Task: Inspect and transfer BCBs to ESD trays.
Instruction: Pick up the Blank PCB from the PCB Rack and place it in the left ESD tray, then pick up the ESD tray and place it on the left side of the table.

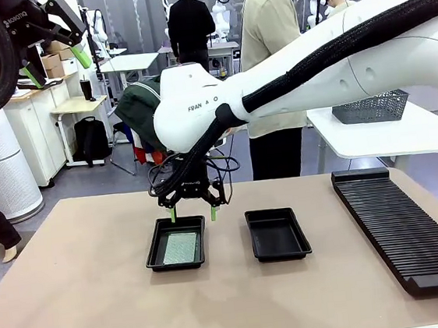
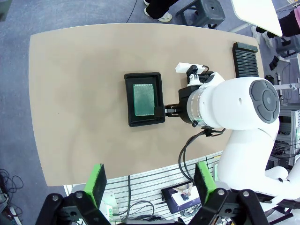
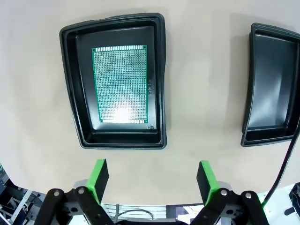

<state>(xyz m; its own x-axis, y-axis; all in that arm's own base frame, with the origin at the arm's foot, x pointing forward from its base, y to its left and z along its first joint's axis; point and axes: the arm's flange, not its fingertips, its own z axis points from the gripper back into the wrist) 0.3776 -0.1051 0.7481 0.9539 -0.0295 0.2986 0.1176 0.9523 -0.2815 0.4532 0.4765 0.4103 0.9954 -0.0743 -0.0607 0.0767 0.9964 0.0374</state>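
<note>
While the right pincer (image 1: 192,212) is hovering, jaws apart, over the near rim of the ESD tray (image 1: 179,267), the BCB (image 1: 182,248) is lying inside, nearer the robot, long axis toward the person; the left pincer (image 1: 57,66), also apart, is hanging far off.

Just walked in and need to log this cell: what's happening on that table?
The right gripper hangs open over the near edge of a shallow black plastic tray where a thin green circuit board lies flat. The matching black tray beside it is empty. The left gripper is raised high, open, holding nothing.
</note>
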